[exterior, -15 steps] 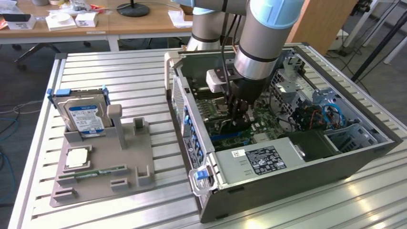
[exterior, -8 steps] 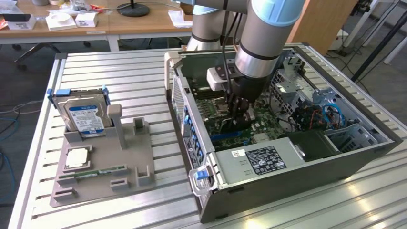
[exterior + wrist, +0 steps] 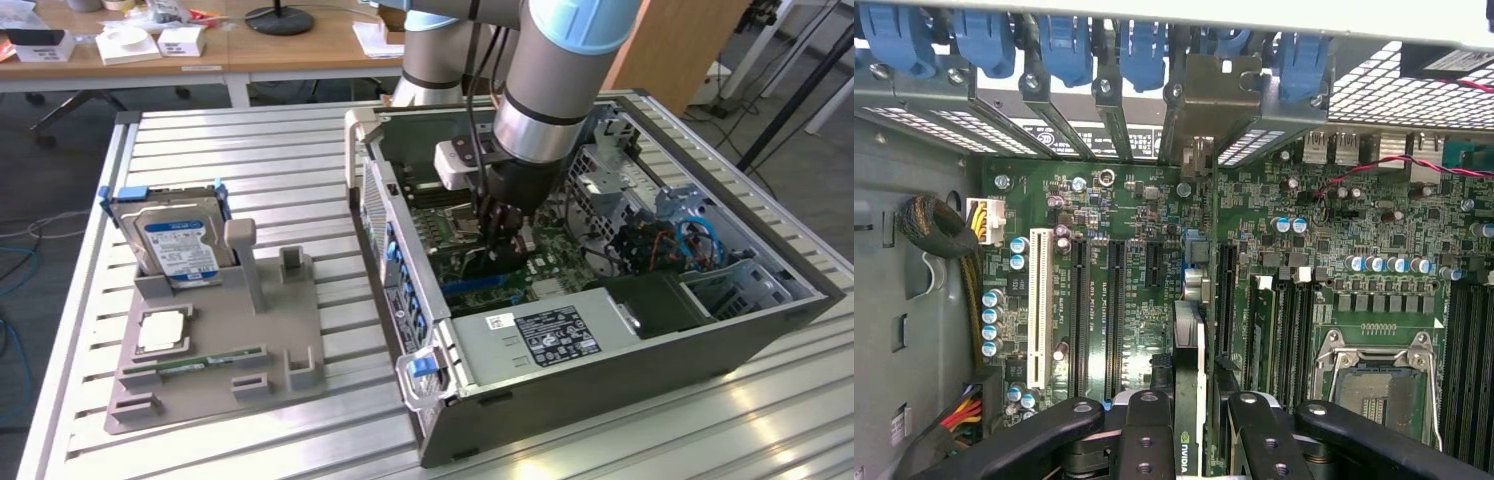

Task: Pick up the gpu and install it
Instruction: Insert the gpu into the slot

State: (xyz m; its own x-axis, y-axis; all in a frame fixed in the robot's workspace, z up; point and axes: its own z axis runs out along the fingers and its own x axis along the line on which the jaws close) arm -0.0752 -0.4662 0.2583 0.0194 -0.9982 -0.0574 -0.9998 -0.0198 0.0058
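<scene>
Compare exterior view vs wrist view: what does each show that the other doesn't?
Exterior view adds: the arm, the hard drive standing in the grey holder, the memory stick, the power supply.
Wrist view adds: the gpu clamped edge-on, the white slot, the cable bundle.
Both: the gripper, the motherboard, the computer case.

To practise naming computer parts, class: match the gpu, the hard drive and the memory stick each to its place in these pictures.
Things: 1 gpu; 2 hard drive; 3 memory stick.
Places: A upright in the grey holder; B lying flat on the grey holder; C held in the gripper, over the motherboard.
Pairs: 1-C; 2-A; 3-B.
</scene>
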